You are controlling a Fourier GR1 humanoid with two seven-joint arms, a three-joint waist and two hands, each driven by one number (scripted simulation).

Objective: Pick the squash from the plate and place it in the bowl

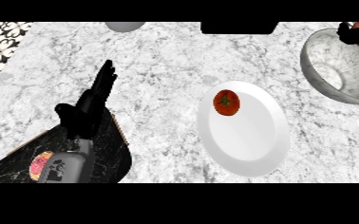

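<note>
At my kitchen station: the marble counter (161,66) fills my head view, with one white plate (252,142) at centre-right and one grey bowl (319,76) cut off by the right edge, near the plate but not touching it. One dark slab (116,156) sits at lower left under my left forearm. The left hand (88,109) rests there open, fingers straight and pointing up, holding nothing. The only thing on the plate is one round red fruit (226,102) with a green stalk, lying on the upper-left part. It looks to me more like a tomato than a squash, and it is not the one I am picking. At the far right, over the bowl's rim, a dark shape is probably my right hand (345,33). It is mostly out of view, but a red edge beside it suggests it is closed round another red fruit. I judge the pick already done, though the other fruit lies untouched on the plate. Next I would set the fruit in my right hand down in the bowl. One black block (238,27) and one grey rounded object (126,26) sit at the top edge.
</note>
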